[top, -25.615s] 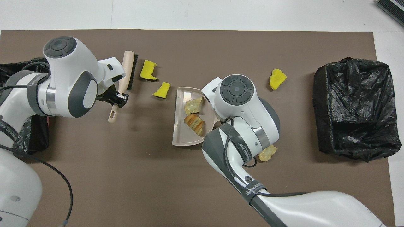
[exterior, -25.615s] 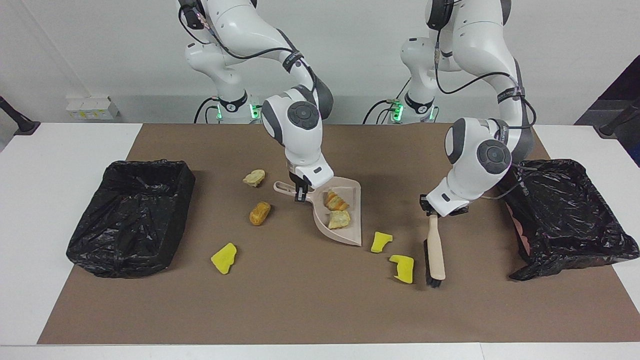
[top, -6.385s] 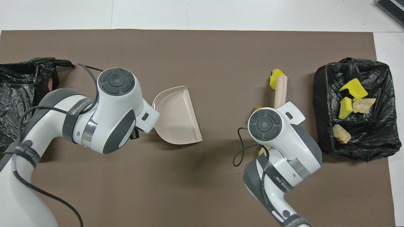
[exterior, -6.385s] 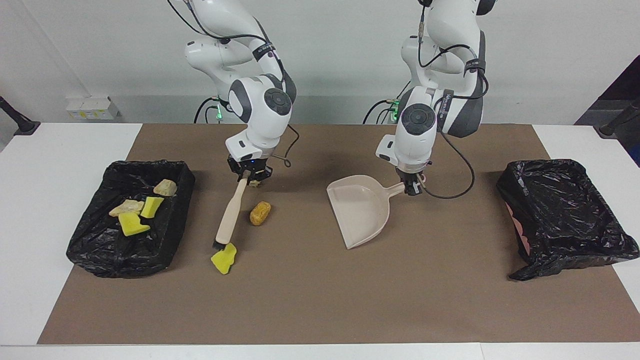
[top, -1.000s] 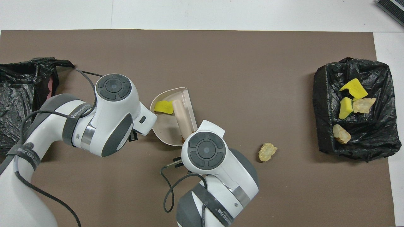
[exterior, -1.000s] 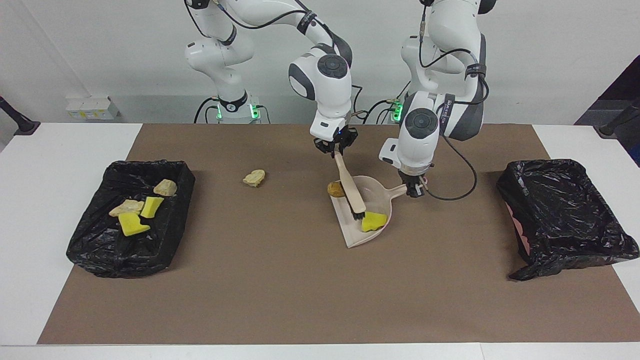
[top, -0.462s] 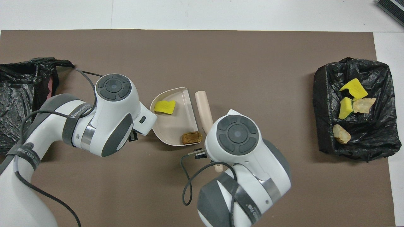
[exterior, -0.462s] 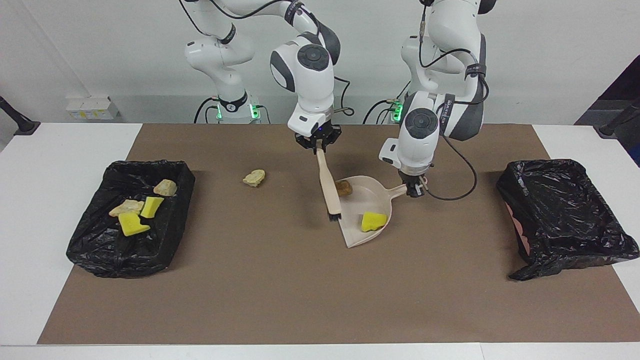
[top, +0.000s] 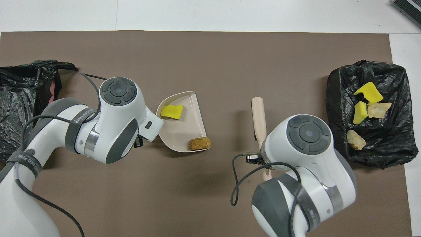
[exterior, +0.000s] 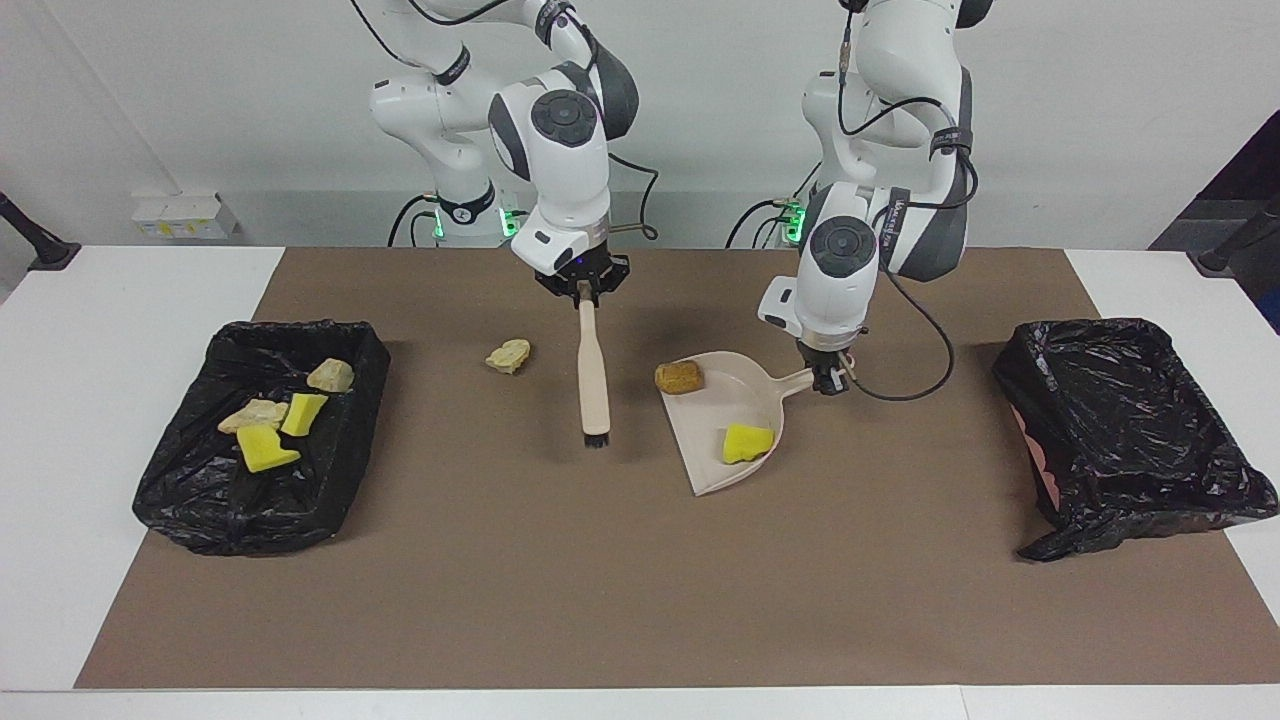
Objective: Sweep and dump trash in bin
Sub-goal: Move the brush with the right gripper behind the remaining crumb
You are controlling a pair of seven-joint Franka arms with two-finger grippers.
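My left gripper (exterior: 825,380) is shut on the handle of the beige dustpan (exterior: 730,400), which lies flat on the mat; the dustpan also shows in the overhead view (top: 184,126). A yellow sponge chunk (exterior: 747,443) (top: 171,111) lies in the pan. A brown lump (exterior: 679,377) (top: 200,144) sits at the pan's mouth corner. My right gripper (exterior: 583,285) is shut on the handle of the beige brush (exterior: 592,370) (top: 258,115), whose bristle end hangs well above the mat between the pan and a tan lump (exterior: 509,355). In the overhead view my right arm hides that lump.
A black-lined bin (exterior: 200,500) (top: 338,98) at the right arm's end of the table holds several yellow and tan scraps (exterior: 265,445). A second black-lined bin (exterior: 1130,430) (top: 19,98) stands at the left arm's end. A brown mat (exterior: 640,580) covers the table.
My right gripper has carried the brush out of the dustpan and toward the right arm's end. The brown lump stayed at the pan's mouth. The left arm and dustpan have not moved.
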